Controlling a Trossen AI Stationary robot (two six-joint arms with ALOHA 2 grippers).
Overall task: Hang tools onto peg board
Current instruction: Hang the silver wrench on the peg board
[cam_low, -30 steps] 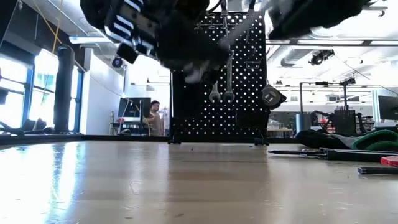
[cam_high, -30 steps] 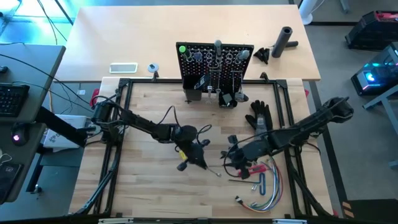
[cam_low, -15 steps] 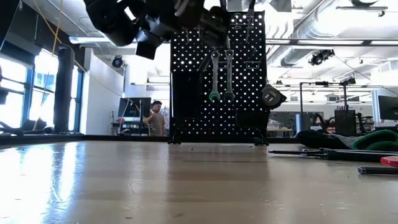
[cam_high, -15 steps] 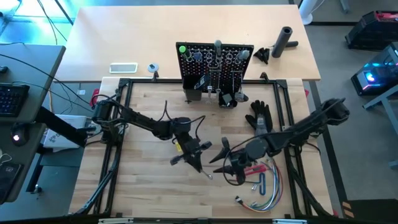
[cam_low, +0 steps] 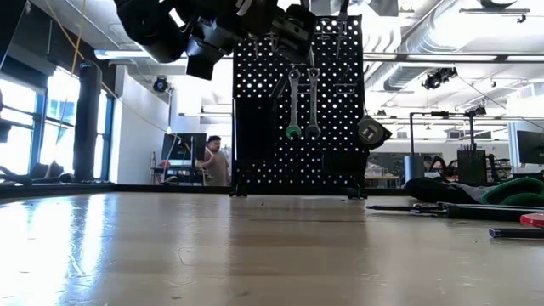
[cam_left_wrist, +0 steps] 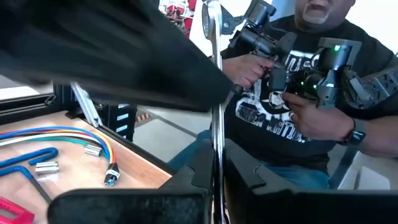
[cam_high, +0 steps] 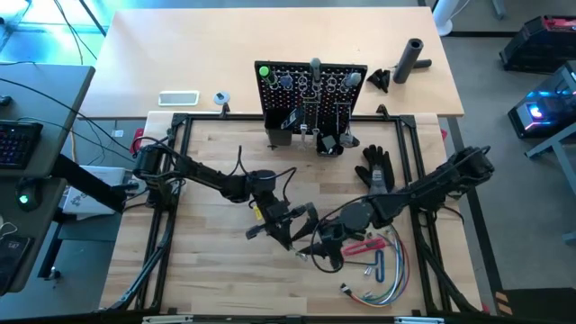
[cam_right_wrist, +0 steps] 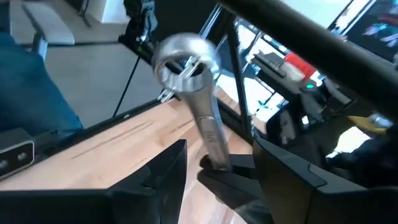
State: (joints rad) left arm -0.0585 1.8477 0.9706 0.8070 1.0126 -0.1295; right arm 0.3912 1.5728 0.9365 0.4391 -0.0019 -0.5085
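Note:
My left gripper (cam_high: 290,225) is over the middle of the table, shut on a silver wrench (cam_left_wrist: 214,106). The wrench's ring end (cam_right_wrist: 183,59) sticks out beyond the fingers. My right gripper (cam_high: 317,245) is open right beside it, with a finger on either side of the wrench's shaft (cam_right_wrist: 211,134); I cannot tell whether they touch it. The black peg board (cam_high: 313,81) stands upright at the far edge. Two wrenches (cam_low: 302,102) hang on it by their ring ends. My left gripper pinches the wrench's shaft (cam_left_wrist: 216,155) between its two fingers. The wrench runs on out past the fingertips, along the fingers. It is lifted clear of the table.
A red-handled tool (cam_high: 364,245), blue hex keys (cam_high: 378,265) and a bundle of coloured wires (cam_high: 378,283) lie at the near right. A black glove (cam_high: 373,166) lies right of the board. A black cylinder (cam_high: 412,58) stands beyond it. A person holding controllers (cam_left_wrist: 298,74) is beyond the table's near edge.
My right gripper has opened and gone toward the table's left, up to the wrench in my left gripper, so that its fingers now stand around the shaft. My left gripper has risen a little with the wrench.

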